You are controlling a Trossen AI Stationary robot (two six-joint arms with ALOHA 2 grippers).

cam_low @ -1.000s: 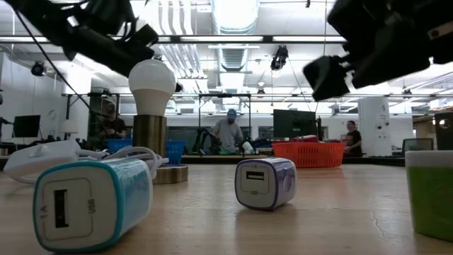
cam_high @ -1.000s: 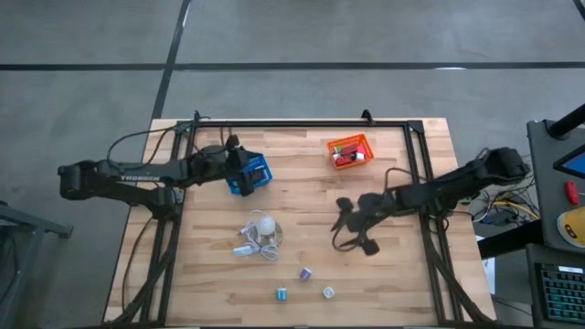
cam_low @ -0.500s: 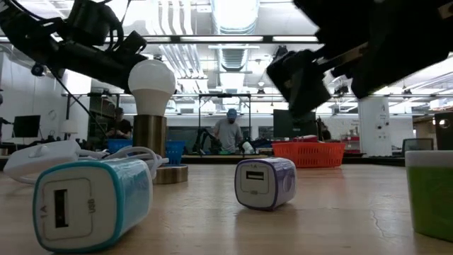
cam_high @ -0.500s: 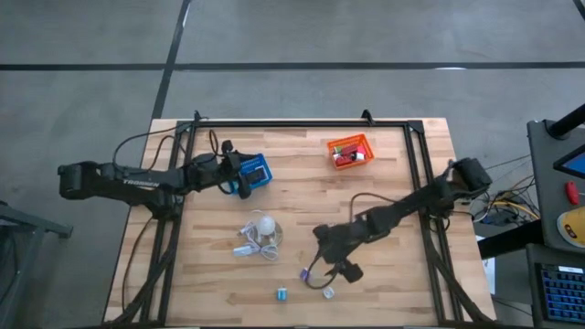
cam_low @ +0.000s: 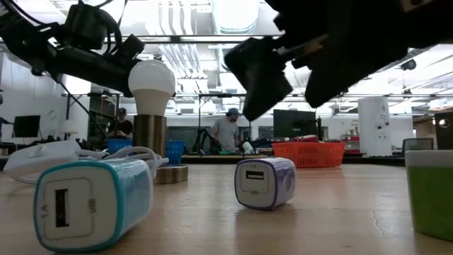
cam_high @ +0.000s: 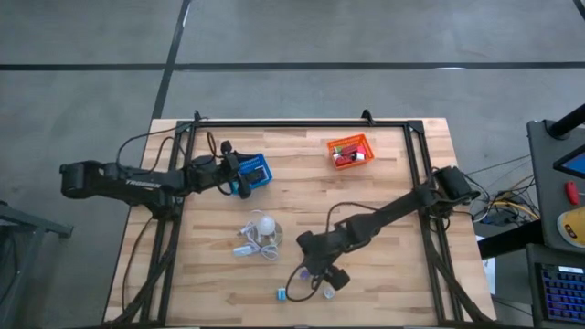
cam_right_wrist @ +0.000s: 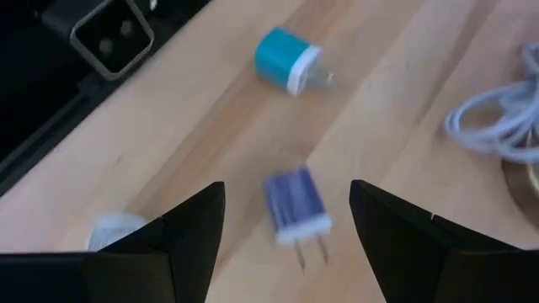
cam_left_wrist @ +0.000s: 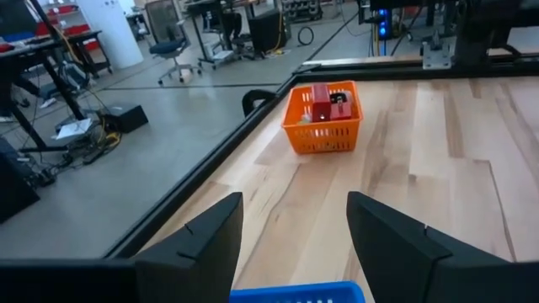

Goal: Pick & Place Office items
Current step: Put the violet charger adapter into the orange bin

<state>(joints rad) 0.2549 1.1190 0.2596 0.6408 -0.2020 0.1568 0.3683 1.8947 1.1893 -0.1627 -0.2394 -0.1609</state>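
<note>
Three small plug cubes lie on the table near its front edge: a teal one (cam_right_wrist: 289, 61) (cam_high: 281, 294), a purple one (cam_right_wrist: 295, 206) (cam_low: 264, 183) on its side, and a pale one (cam_right_wrist: 116, 227) (cam_high: 327, 292). My right gripper (cam_right_wrist: 286, 240) (cam_high: 315, 278) hovers open above the purple cube, pointing down at a slant, with a finger on either side and touching nothing. Red pieces lie in the orange basket (cam_high: 350, 151). My left gripper (cam_left_wrist: 295, 244) (cam_high: 239, 177) stands open at the left rim of the blue basket (cam_high: 257, 172), holding nothing.
A white bulb on a brass base (cam_high: 265, 224) (cam_low: 151, 85) stands left of the cubes, with its white cord (cam_high: 249, 245) coiled beside it. A dark frame runs along the table's far edge and down both sides. A green thing (cam_low: 429, 191) with a pale grey top shows close to the low camera.
My right gripper has swept from the middle of the table toward the near edge and to the left, tipping further down, and now hangs over the purple cube. My left gripper has drawn back slightly off the blue basket and sunk a little. Both stay open.
</note>
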